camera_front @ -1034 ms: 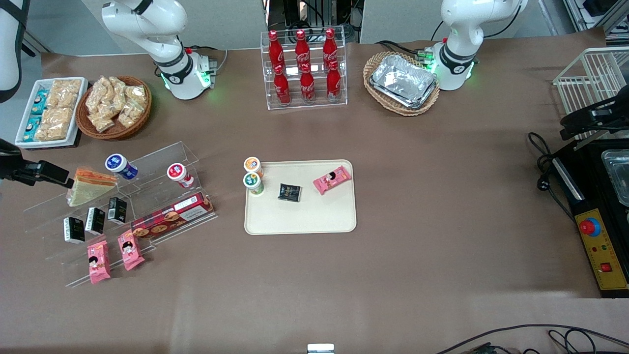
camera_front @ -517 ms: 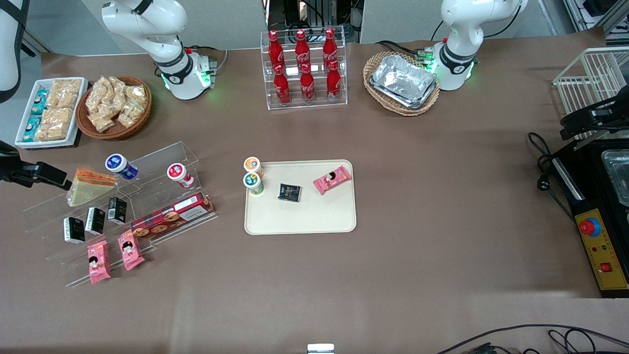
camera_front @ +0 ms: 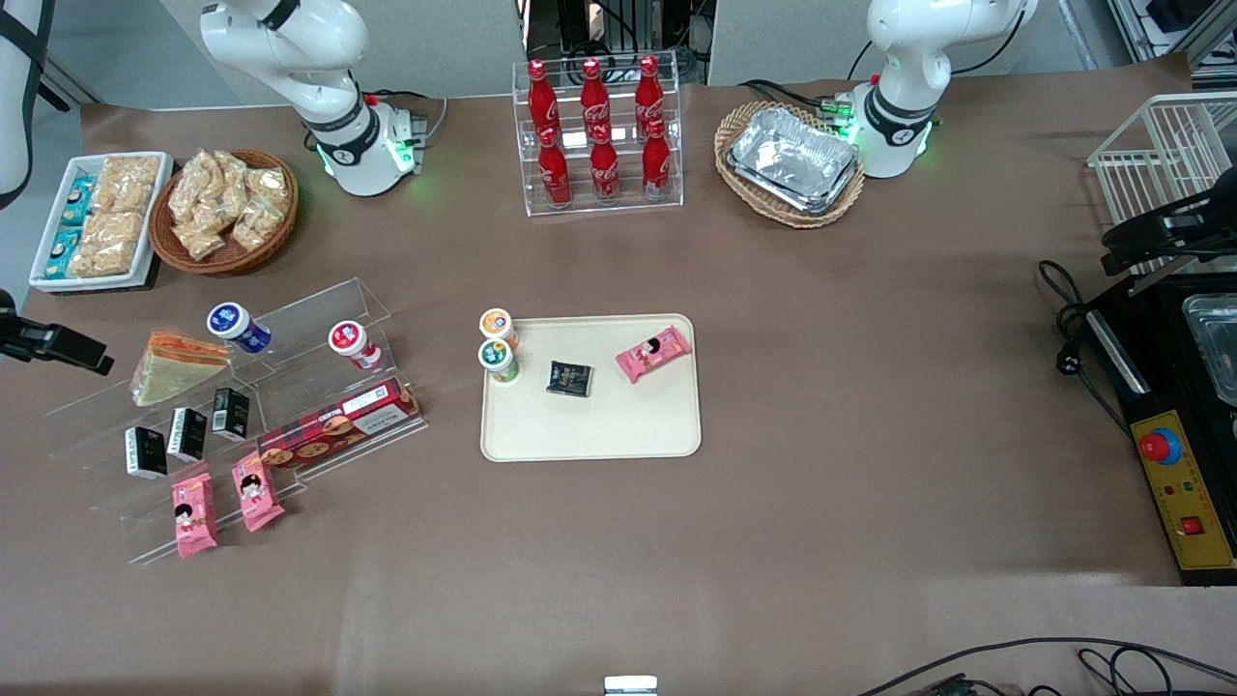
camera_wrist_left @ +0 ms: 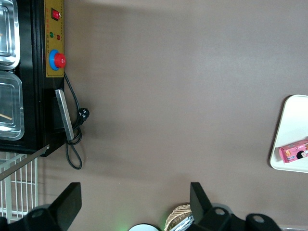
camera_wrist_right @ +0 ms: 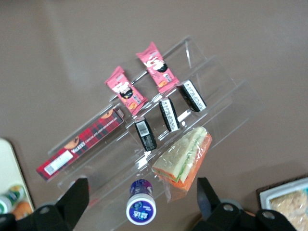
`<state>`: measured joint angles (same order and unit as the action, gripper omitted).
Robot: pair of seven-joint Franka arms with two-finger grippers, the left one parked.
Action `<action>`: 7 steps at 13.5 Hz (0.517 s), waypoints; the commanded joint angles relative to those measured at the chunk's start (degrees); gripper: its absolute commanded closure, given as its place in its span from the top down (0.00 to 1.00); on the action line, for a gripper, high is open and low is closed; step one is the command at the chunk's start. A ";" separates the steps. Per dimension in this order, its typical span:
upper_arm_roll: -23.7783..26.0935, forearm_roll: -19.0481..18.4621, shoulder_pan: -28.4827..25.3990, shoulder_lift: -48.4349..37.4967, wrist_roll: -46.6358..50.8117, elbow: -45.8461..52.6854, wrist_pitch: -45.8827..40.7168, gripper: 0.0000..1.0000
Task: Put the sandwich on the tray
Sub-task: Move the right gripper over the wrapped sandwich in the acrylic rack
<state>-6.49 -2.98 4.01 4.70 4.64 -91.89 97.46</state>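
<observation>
The sandwich (camera_front: 179,365) (camera_wrist_right: 185,156), a clear-wrapped wedge with orange and green filling, lies on the upper step of a clear acrylic stand (camera_front: 290,387). My right gripper (camera_front: 72,352) (camera_wrist_right: 142,199) hovers above the table beside the sandwich, toward the working arm's end, apart from it. It is open, its fingers (camera_wrist_right: 79,192) spread wide with nothing held. The cream tray (camera_front: 599,425) (camera_wrist_left: 293,130) lies mid-table and carries two small cups, a black packet and a pink snack packet.
The stand also holds a blue-capped bottle (camera_front: 235,326) (camera_wrist_right: 141,208), a red-capped bottle (camera_front: 352,344), black cartons (camera_front: 184,433), a red biscuit box (camera_front: 338,422) and pink packets (camera_front: 222,503). Snack basket (camera_front: 227,208), white snack tray (camera_front: 97,217), cola rack (camera_front: 597,130), foil trays (camera_front: 792,159).
My gripper has drawn back from the sandwich toward the working arm's end of the table. The sandwich and the other things have not moved.
</observation>
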 commanded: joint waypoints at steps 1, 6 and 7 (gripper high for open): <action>-0.36 -1.50 0.29 0.75 12.82 2.25 -0.96 1.00; -0.54 -2.29 0.47 0.83 25.74 2.16 -1.13 1.00; -0.54 -2.20 0.47 0.83 28.47 2.16 -1.57 1.00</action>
<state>-7.38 -3.70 4.22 4.71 25.42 -91.33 97.43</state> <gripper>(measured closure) 0.000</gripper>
